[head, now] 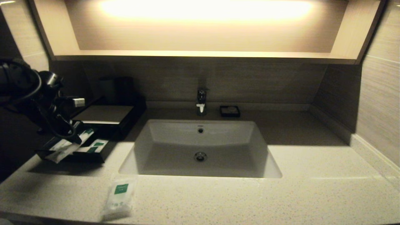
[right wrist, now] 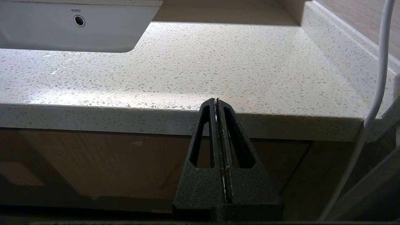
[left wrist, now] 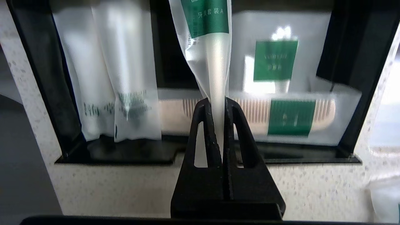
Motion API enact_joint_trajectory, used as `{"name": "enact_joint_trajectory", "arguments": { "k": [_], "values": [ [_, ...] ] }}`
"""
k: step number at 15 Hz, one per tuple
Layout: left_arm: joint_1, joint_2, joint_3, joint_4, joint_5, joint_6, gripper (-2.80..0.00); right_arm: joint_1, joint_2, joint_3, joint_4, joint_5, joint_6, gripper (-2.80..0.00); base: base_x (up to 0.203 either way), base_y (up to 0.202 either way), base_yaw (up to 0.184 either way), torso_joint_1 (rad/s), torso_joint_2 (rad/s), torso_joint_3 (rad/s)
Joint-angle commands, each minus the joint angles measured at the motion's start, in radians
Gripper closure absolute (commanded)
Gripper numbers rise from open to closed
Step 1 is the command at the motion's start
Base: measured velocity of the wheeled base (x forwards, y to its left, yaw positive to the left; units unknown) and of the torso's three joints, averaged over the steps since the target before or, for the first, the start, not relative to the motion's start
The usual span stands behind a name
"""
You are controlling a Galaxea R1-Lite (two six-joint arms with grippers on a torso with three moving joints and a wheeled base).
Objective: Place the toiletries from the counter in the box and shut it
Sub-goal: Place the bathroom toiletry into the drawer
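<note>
**Long packet over the open drawer, pouch waiting**

My left pincer is clamped around the middle of the long narrow packet, and I hold it above the drawer tray that is pulled out of the box. I judge this the placing step for the first of the two toiletries.

Inside the drawer tray there are already other wrapped things: a packaged comb lying crosswise just below my fingertips, a flat packet with a green label beyond it, and two whitish sachets at one side. The next move, as I see it, calls for lowering the long packet so it lies flat among these and clear of the drawer's rim; then I let go. If an end overhangs the rim, it could stop the drawer from sliding shut.

The small squarish pouch lies on the worktop, in front of the box and near the front edge, beside the sink. It comes next, then the closing.

My right pincer is closed on nothing, parked low before the worktop's front edge, well apart from the box.
</note>
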Motion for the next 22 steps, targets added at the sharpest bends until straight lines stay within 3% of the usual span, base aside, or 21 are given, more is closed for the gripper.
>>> {"name": "enact_joint_trajectory", "arguments": {
  "k": [1,22],
  "values": [
    [-0.001,0.01,0.0,-0.006,-0.001,-0.001,0.0,0.0,0.001,0.002,0.0,0.0,0.0,0.0,0.0,0.0,0.0,0.0,0.0,0.0],
    [-0.03,0.057,-0.002,-0.156,0.005,-0.08,0.0,0.0,0.001,0.002,0.0,0.0,0.0,0.0,0.0,0.0,0.0,0.0,0.0,0.0]
  ]
}}
